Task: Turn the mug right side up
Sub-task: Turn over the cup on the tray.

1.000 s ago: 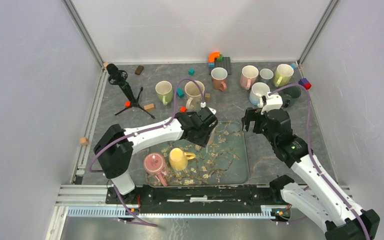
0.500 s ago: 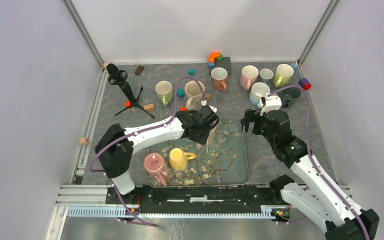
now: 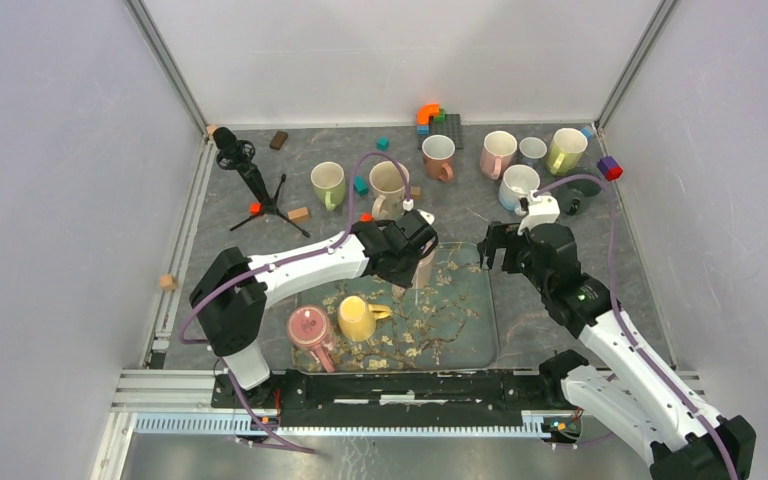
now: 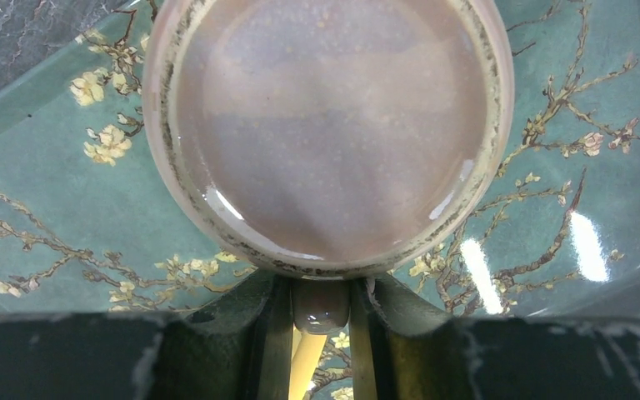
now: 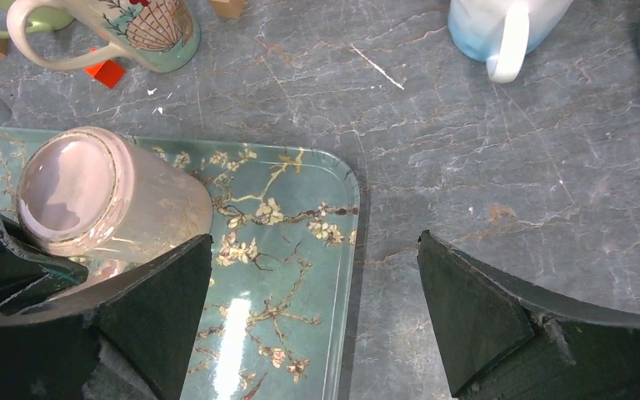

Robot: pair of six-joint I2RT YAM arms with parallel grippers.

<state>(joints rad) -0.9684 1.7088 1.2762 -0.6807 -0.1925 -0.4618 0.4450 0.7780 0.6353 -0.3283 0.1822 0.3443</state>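
One pale, brown-speckled mug (image 4: 325,133) sits bottom-up on the tray (image 3: 470,320), near the middle of the tray's far edge. Its flat base faces the left wrist camera. From the right wrist view it seems to lean, and whether its rim lies flat on the tray cannot be told. The left gripper (image 4: 321,333) pinches the mug's handle (image 4: 321,304), one finger pressed against each side.

Two more mugs share the tray in its near left part: a pink mug (image 3: 310,326) bottom-up, and a yellow mug (image 3: 357,318) bottom-up just to the right of it. Beyond the tray's far edge, seven mugs stand on the grey table (image 3: 560,300). One of them is a shell-patterned mug (image 5: 133,29). A dark object beside them may be an eighth mug. One black tripod (image 3: 255,185) stands off the tray's far left corner.

The left arm stretches from its base across the tray's left side, its wrist bent down over the held mug. The right arm reaches up to the tray's far right corner. The right gripper (image 5: 314,240) hangs there above the tray edge and table, its jaws spread wide with nothing between them.
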